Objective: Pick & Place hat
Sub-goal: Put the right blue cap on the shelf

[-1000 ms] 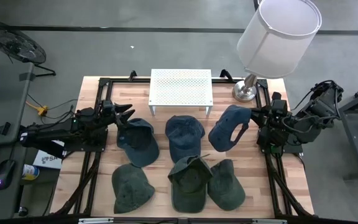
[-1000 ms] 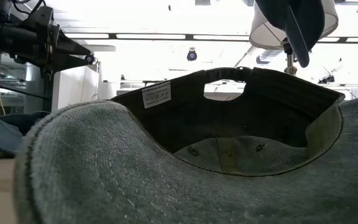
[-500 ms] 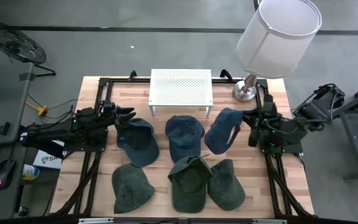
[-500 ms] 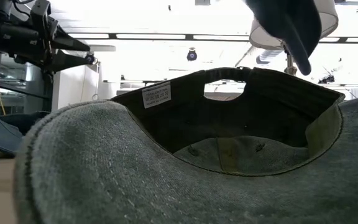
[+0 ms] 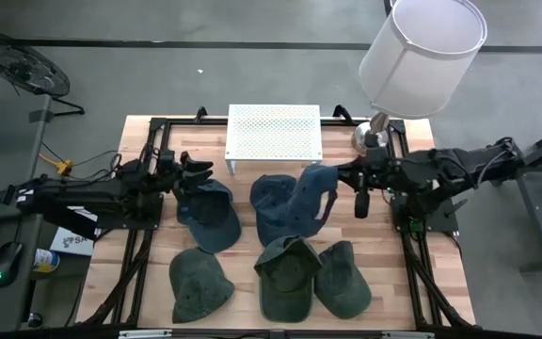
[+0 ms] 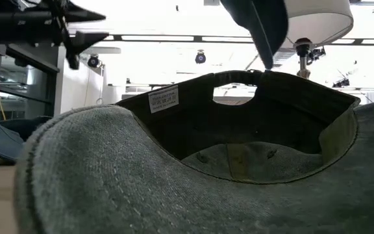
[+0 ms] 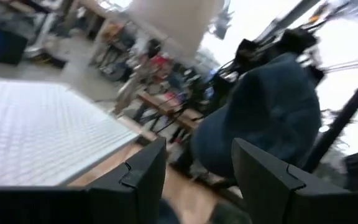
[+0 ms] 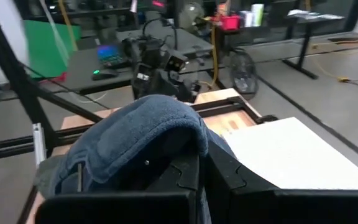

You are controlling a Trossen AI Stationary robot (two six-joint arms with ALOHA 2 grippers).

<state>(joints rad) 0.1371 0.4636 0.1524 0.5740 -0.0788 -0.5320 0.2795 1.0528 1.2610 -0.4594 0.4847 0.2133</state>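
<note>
Held hat: a blue cap (image 5: pixel 313 193) hangs lifted off the surface, gripped at its edge by the right hand, partly over the blue cap in the middle of the back row.
Right hand: the right hand (image 5: pixel 339 176) has its fingers together, clamped on the held blue cap; its arm reaches in from the right edge of the surface.
Same hat, other views: in the right wrist view the blue cap (image 8: pixel 135 134) drapes over the dark fingers (image 8: pixel 188 171); in the low view it hangs at the top (image 6: pixel 258 23).
Left hand: the left hand (image 5: pixel 199 171) hovers above the back-left cap with its fingers apart, holding nothing.
Back row: a blue cap at the left (image 5: pixel 209 213) and a blue cap in the middle (image 5: pixel 273 209) lie on the surface.
Front row: three green caps lie side by side, left (image 5: pixel 199 284), middle (image 5: pixel 287 275) and right (image 5: pixel 344 280); the middle one touches the right one.
White rack: a white perforated rack (image 5: pixel 274 132) stands at the back of the surface, nothing on it.
Lamp: a lamp (image 5: pixel 420 55) with a white shade stands at the back right corner.
Surface: a wooden surface (image 5: pixel 136 132) carries all of this.
</note>
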